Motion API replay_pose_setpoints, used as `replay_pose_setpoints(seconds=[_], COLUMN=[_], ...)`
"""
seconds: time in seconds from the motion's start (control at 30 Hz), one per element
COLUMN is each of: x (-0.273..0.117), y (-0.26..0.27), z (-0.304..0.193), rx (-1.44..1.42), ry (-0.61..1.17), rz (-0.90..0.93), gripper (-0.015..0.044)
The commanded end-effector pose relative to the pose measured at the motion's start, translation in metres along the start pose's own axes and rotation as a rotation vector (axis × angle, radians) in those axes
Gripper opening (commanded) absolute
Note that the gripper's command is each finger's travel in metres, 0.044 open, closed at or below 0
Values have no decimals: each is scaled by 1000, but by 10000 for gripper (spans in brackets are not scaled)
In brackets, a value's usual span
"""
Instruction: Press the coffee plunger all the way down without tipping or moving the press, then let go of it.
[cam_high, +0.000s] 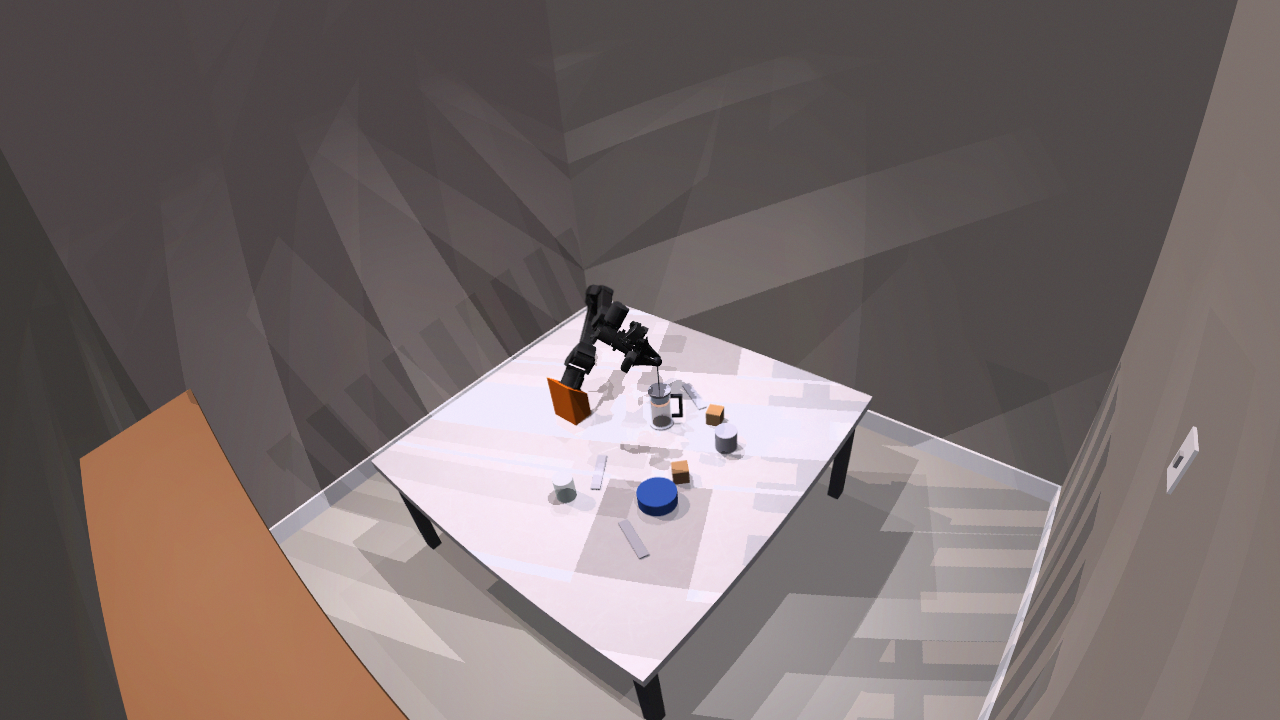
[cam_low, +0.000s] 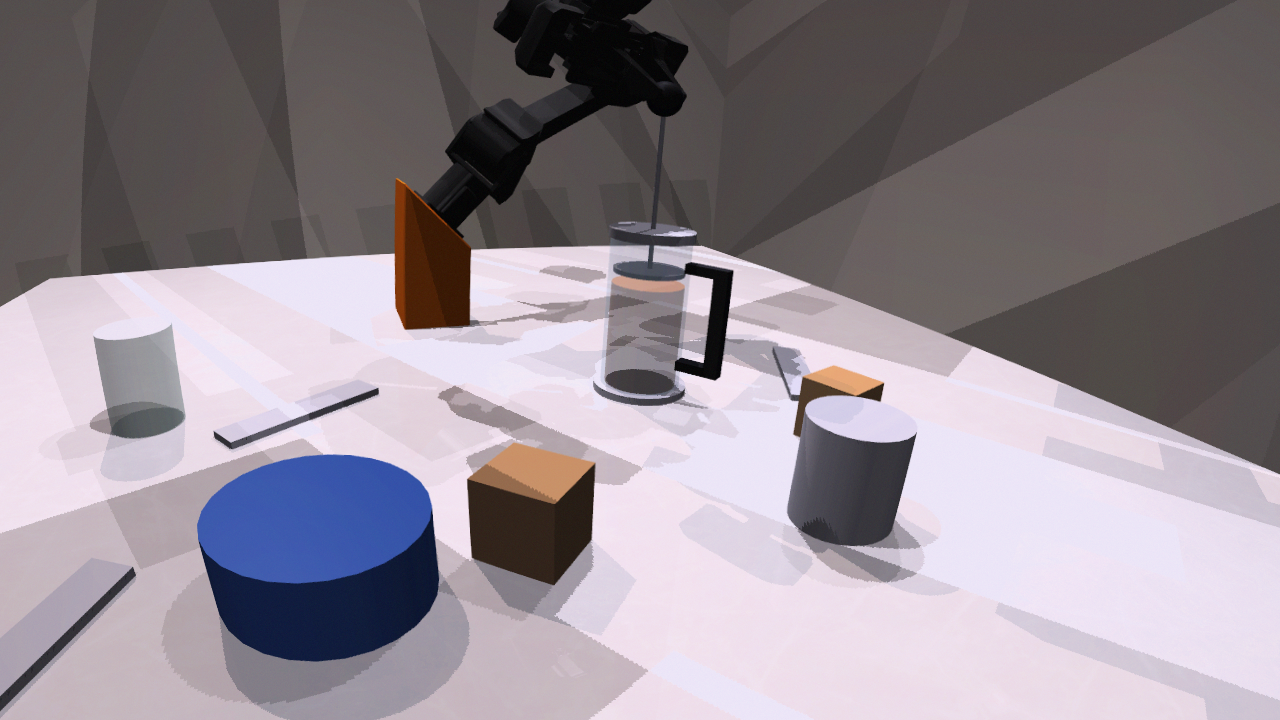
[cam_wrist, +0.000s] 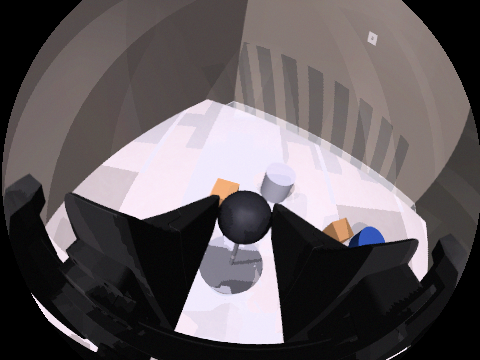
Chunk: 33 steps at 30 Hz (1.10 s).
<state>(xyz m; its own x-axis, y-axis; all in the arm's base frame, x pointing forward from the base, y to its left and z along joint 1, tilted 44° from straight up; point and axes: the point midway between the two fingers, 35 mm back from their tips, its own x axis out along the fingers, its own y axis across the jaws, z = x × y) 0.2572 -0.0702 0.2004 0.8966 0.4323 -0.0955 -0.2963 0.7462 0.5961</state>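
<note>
The coffee press (cam_high: 661, 412) (cam_low: 646, 331), a clear cylinder with a grey lid and a black handle on its right, stands upright on the table. Its thin plunger rod (cam_low: 658, 170) rises well above the lid. The plunger disc (cam_low: 648, 270) is high inside the cylinder, just above the orange-topped contents. My gripper (cam_high: 657, 361) (cam_low: 665, 98) (cam_wrist: 246, 207) is shut on the black plunger knob, with one fingertip on each side of it in the wrist view. The press lid (cam_wrist: 231, 267) shows below the knob in the wrist view.
A grey cylinder (cam_high: 725, 438) (cam_low: 851, 470) (cam_wrist: 278, 183) and a wooden cube (cam_high: 715, 414) (cam_low: 841, 383) stand right of the press. Another cube (cam_low: 531, 510), a blue disc (cam_low: 317, 555), a pale translucent cylinder (cam_low: 140, 377) and several flat bars lie around. An orange block (cam_low: 433, 273) is by the arm's base.
</note>
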Motion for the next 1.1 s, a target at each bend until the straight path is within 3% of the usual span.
replay_pose_setpoints(seconds=[0.0,1.07], x=[6,38], y=[-4,-8], z=[-12,-54], rx=[20,19], ry=[14,12], rz=[-3,-4], gripper=[123,123])
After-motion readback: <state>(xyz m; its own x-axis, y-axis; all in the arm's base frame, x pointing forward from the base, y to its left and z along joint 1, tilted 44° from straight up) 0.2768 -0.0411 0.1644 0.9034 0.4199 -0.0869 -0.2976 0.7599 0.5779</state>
